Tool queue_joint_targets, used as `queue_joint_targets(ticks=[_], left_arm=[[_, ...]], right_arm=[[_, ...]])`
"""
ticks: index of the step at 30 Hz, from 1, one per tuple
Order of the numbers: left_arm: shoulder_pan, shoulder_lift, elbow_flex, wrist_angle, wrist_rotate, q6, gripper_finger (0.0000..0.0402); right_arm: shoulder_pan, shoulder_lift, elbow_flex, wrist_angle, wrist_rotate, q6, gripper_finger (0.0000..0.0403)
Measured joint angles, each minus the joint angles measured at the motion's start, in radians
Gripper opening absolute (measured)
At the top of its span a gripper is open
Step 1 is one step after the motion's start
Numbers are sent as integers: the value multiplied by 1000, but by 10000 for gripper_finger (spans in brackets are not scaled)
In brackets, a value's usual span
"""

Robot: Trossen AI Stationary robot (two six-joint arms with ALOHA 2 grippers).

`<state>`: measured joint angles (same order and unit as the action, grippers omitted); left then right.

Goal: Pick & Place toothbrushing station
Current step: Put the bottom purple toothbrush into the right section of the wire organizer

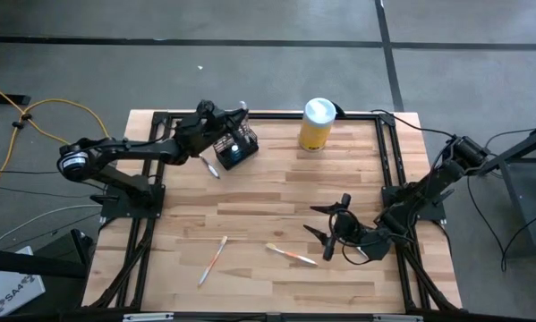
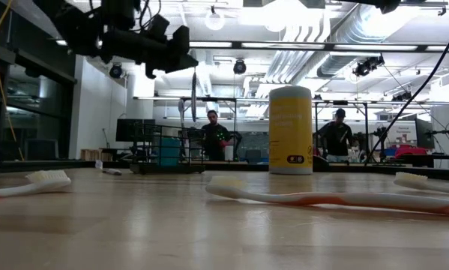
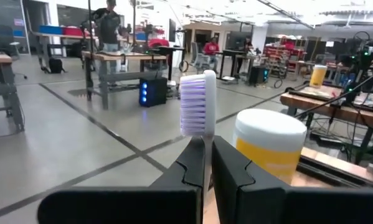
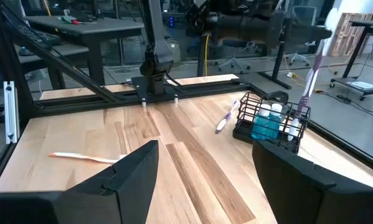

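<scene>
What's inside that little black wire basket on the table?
Inside the black wire basket a blue-and-white item shows through the mesh. A purple toothbrush, gripped by the left end effector, hangs upright over it. The basket's floor is hidden.

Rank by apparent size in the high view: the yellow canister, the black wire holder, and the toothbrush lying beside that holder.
1. Black wire holder
2. Yellow canister, nearly alike, so that order is unsure
3. Toothbrush, clearly smallest

Left tool (image 3: pixel 206 171) hides the purple toothbrush (image 3: pixel 197 102) handle.
</scene>
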<state>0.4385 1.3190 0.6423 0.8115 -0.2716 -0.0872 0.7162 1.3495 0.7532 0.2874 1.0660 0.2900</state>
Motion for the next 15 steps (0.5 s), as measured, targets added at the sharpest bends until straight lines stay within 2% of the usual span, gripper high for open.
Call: queue_joint_targets(ticks=[8,15], left_arm=[[-34,0,-91,104,-99,70,3],[-45,4,-110,141,-101,124,3]], right_arm=[[-1,0,0,0,0,-3,252],[-1,0,0,0,0,-5,252]])
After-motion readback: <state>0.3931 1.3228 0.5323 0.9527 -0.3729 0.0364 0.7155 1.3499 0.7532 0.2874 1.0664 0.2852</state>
